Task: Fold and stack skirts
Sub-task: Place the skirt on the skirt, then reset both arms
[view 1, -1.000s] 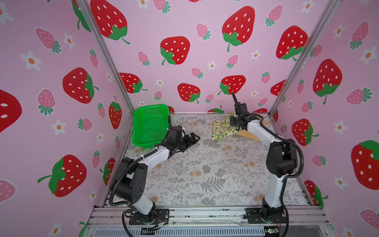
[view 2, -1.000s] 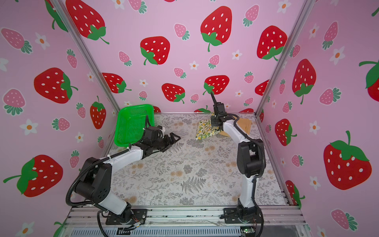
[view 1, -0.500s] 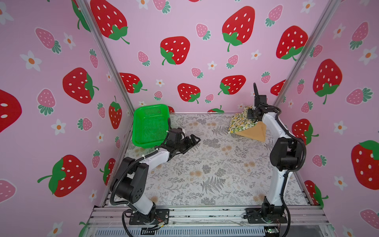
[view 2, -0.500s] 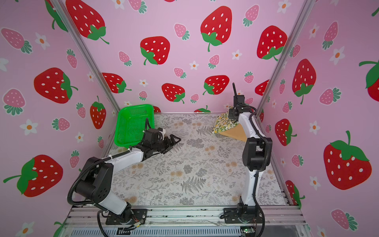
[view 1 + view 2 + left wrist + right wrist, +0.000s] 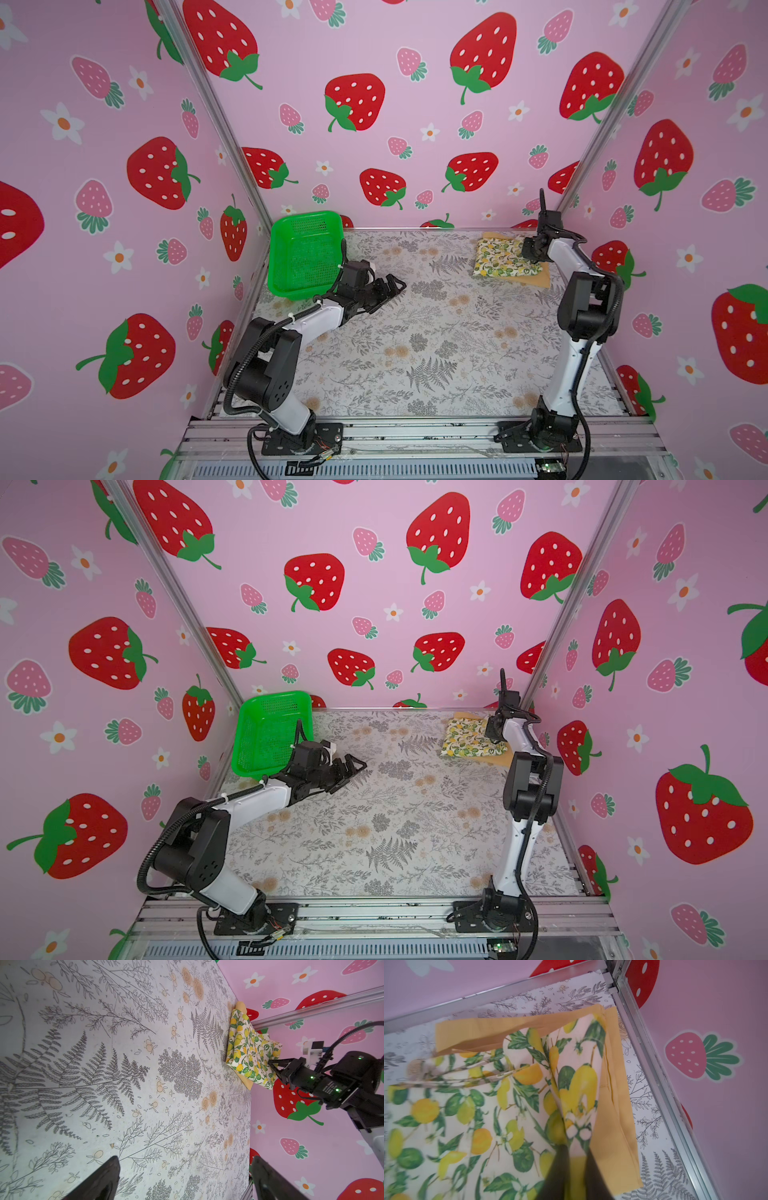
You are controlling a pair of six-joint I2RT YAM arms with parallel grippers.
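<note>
Two skirts lie stacked at the far right corner of the fern-printed table (image 5: 436, 340). A folded, cream, soft-cloth lemon-print skirt (image 5: 503, 262) sits on top of a plain, flat-folded mustard skirt (image 5: 539, 281), whose edges show at the far side and toward the right wall.

Right claw (image 5: 576, 1147): black fingers a little apart, tips at the wall-side edge of the top garment. A pleat of the lemon cloth rises toward the tips. Whether it is pinched or already let go, I cannot tell. The top layer looks rumpled there, not flat.

Left claw (image 5: 186, 1158): spread wide, holding nothing. It is held low over the table just beside the tilted green plastic mesh basket (image 5: 305, 249), well apart from the stack.

Step in hand, as I read it: setting the folded lemon piece on the mustard one and letting go. The task looks nearly done.

To do it well:
- Part the fingers fully before lifting.
- Lift straight up, so the pleat is not dragged along and the fold does not spring open.
- Keep the top piece square over the lower one. It appears to sit a little toward the table's middle, with mustard bare on the wall side.
- A light smoothing of the raised pleat would help the stack lie flat.

Risk: thin cloth snagging on a fingertip and pulling the whole pile askew.
</note>
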